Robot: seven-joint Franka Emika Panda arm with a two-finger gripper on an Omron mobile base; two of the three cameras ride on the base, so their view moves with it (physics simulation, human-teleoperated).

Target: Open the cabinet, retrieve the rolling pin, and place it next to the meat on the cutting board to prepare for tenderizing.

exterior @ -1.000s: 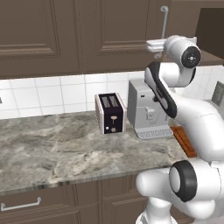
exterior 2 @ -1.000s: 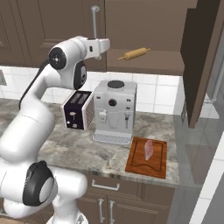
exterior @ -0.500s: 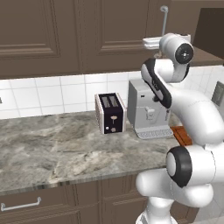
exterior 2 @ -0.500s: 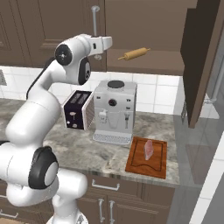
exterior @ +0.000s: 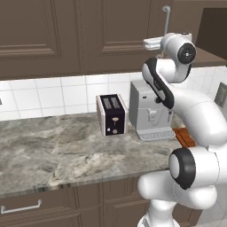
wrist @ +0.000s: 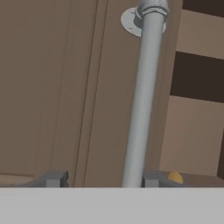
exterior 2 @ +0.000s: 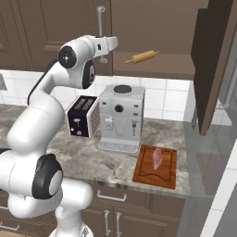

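The white arm rises from its base, bends at a dark elbow and reaches up and forward, its wrist level. The hand (exterior 2: 111, 44) points horizontally at upper-cabinet height. Its two dark fingertips (wrist: 52, 178) stand apart, neither wide nor closed.

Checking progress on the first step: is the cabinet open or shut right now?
Half open: the cabinet's right door stands swung out, baring the rolling pin on its shelf; the left door is shut.

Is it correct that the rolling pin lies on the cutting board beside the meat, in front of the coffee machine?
No. The right base view shows the rolling pin on the open cabinet's shelf, not on the cutting board. The meat lies there alone.
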